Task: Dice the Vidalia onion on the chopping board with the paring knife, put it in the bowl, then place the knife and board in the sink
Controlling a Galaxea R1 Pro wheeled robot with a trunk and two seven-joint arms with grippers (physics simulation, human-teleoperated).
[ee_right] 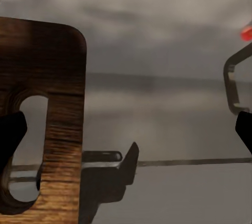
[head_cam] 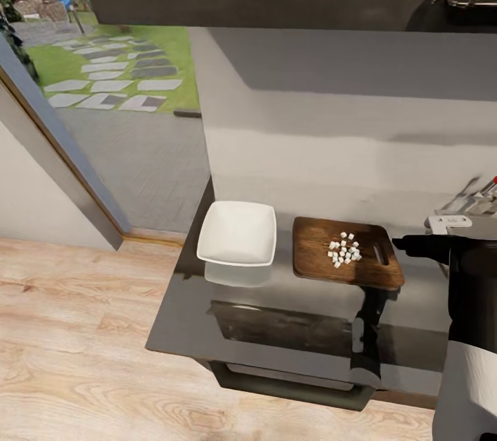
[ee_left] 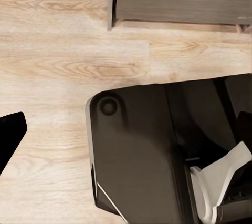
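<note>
Glossy grey reflective surface point(head_cam: 290, 330), a straight worktop over dark cabinets, carries the items listed below in the head view.

Item: shallow white bowl with a squarish, round-cornered rim point(head_cam: 237, 233). It stands near the left end of the surface, just beside the board and apart from it. Nothing lies inside it.

Item: dark brown wooden chopping board with rounded corners and a slot-shaped handle hole point(head_cam: 345, 261). It lies flat to the right of the bowl, its slot toward the right end. In the right wrist view the slotted end point(ee_right: 58, 103) is seen close up.

Item: diced onion, a small cluster of whitish cubes point(head_cam: 344, 250). It rests on the board, just left of the handle slot.

Item: chrome tap with a red knob point(head_cam: 486, 191), partly visible at the right edge, behind the right arm.

Item: right gripper point(ee_right: 126, 134), dark. One of its fingers point(ee_right: 9, 137) overlaps the board's slot in the wrist view and the other sits well apart at the opposite edge; the fingers are spread wide and hold nothing. In the head view the arm reaches in just right of the board.

Item: left gripper. One dark fingertip point(ee_left: 10, 129) shows over pale wood-plank floor point(ee_left: 63, 50); how far its fingers are parted cannot be told. The robot's dark base point(ee_left: 136, 150) lies below.
</note>
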